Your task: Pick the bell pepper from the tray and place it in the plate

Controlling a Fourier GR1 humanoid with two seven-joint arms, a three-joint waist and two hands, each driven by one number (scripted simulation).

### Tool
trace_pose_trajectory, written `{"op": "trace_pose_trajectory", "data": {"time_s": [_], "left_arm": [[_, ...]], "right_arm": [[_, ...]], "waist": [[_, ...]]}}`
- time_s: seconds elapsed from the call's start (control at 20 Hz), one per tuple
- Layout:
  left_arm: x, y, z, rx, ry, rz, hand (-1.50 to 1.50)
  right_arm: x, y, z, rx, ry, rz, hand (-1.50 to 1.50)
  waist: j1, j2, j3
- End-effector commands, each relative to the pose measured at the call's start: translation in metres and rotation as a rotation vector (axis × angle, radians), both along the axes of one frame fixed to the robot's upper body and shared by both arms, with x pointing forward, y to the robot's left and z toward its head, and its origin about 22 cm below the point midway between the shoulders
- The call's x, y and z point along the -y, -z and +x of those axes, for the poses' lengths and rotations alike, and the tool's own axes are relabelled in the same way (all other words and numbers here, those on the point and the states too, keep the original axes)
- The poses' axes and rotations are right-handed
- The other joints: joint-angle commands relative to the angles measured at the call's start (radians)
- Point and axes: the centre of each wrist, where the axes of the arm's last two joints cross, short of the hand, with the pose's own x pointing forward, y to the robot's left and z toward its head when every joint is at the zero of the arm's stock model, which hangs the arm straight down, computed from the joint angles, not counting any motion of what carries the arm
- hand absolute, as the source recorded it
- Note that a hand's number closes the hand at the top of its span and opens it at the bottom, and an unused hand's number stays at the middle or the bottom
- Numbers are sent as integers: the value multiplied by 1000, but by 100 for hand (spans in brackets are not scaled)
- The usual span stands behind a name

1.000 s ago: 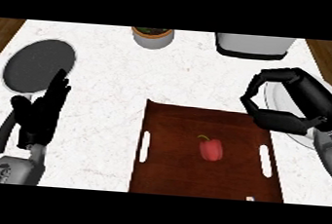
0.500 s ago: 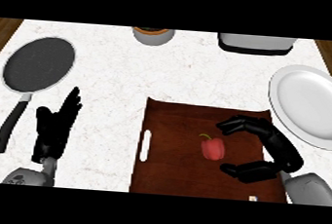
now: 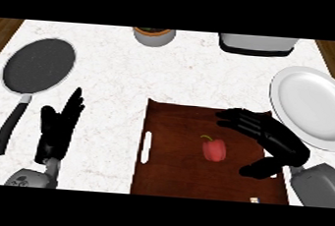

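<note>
Bell pepper [image 3: 213, 149]: red, lying mid-tray, not held. R hand [image 3: 270, 137] seen just right of it, over tray's right half. Fingers and thumb spread apart, curved, nothing clasped; gap visible btw. hand and pepper. Tray [image 3: 173, 174]: dark brown, slot handle at left edge. White plate [image 3: 312, 108] set just beyond tray's right side, on counter [image 3: 116, 62]. L hand [image 3: 56, 127] noted lower left, fingers straight, resting. Black pan [image 3: 39, 66] placed farther left; pot [image 3: 154, 35] and grey appliance [image 3: 257, 44] at far edge.
</note>
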Motion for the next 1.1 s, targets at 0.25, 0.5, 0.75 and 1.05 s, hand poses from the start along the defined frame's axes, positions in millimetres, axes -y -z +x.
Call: {"op": "trace_pose_trajectory", "data": {"time_s": [0.25, 0.5, 0.75, 1.05], "left_arm": [[-10, -2, -12, -8, -1, 18, 0], [13, 15, -2, 4, -9, 16, 0], [8, 6, -6, 1, -1, 4, 0], [3, 2, -14, -2, 4, 13, 0]], "right_arm": [[-44, -32, -9, 7, 38, -437, -150], [-68, -38, 0, -80, 15, -592, -150], [-66, -16, -4, -109, 30, -639, -150], [-75, -6, 9, -129, 47, -648, -150]], "waist": [[3, -3, -1], [0, 2, -1], [-1, 1, 0], [2, 1, 0]]}}
